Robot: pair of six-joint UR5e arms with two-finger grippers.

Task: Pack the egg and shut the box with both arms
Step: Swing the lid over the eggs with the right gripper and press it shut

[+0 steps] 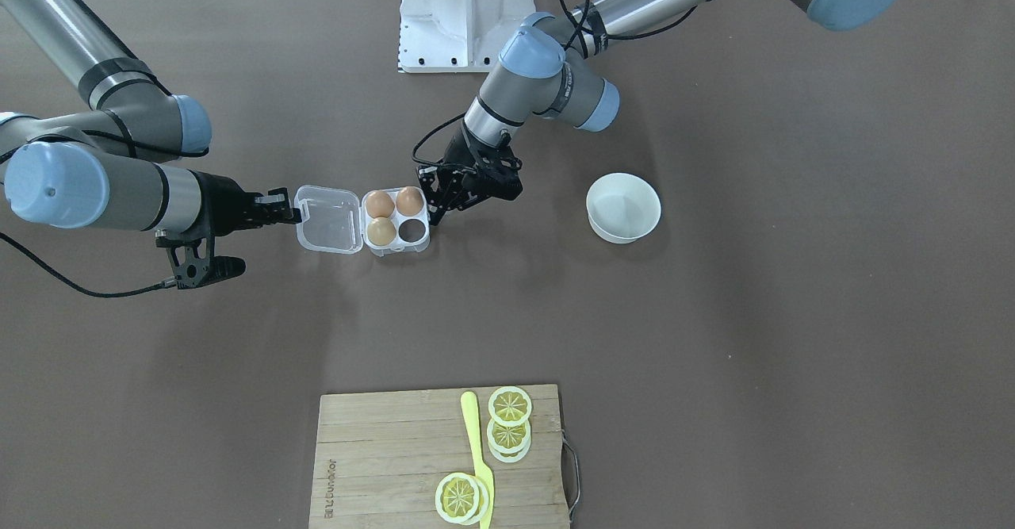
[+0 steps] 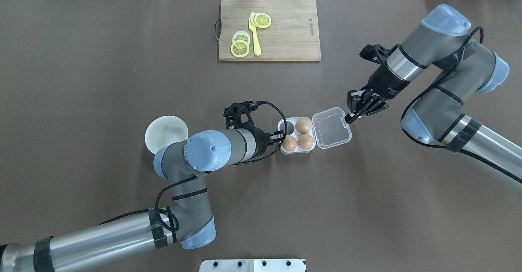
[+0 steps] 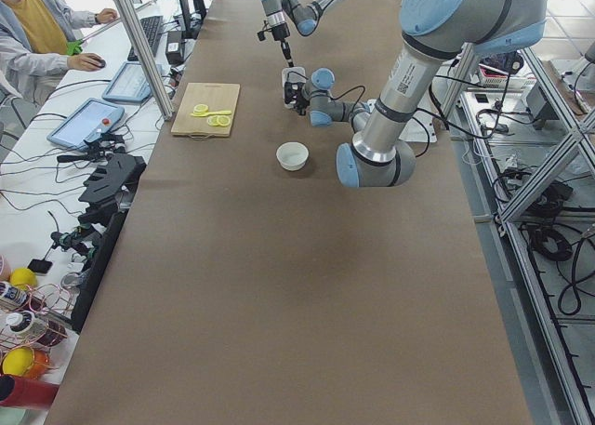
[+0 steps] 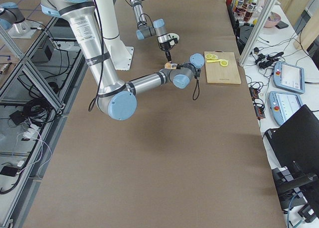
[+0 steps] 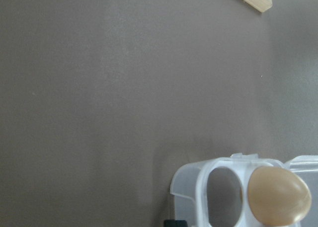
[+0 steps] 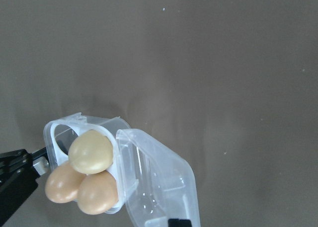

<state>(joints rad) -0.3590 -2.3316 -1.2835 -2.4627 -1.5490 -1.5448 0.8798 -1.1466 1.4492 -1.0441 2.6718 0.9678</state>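
Observation:
The clear box stands mid-table with its lid lying open flat. Three of its cells hold eggs. Two are alike and orange-brown, one egg nearest my left gripper and the other beside it. The third is a paler tan egg. One cell is bare. My left gripper looks shut, its tip against the box's side opposite the lid. The right gripper also looks shut, with its tip touching the lid's outer edge.
A round white bowl sits beside my left arm's wrist. At the far side lies a wooden cutting board with lemon slices and a yellow knife. The white base stands at the table's near edge.

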